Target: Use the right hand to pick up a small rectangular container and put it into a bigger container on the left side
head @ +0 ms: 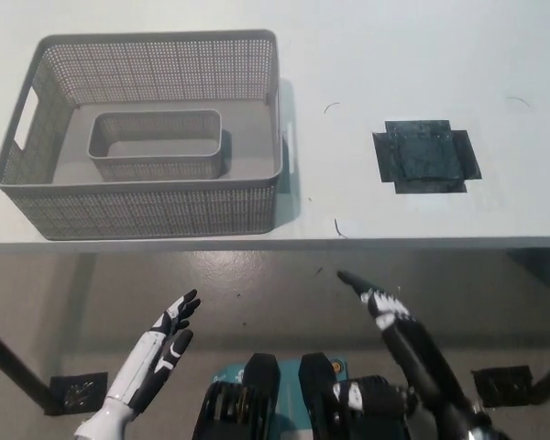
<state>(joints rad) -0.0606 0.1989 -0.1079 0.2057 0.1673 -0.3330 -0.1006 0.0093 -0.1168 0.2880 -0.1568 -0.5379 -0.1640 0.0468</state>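
Observation:
A small grey rectangular container (156,145) lies inside the bigger grey mesh basket (147,206) on the left of the white table. My black right hand (385,316) hangs below the table's front edge at lower right, open, fingers stretched out and holding nothing. My white left hand (160,344) rests open at lower left, also below the table edge.
A dark square patch (426,156) marks the table to the right of the basket. The table's front edge (348,243) runs across the middle of the picture. Small black floor marks (73,390) lie below.

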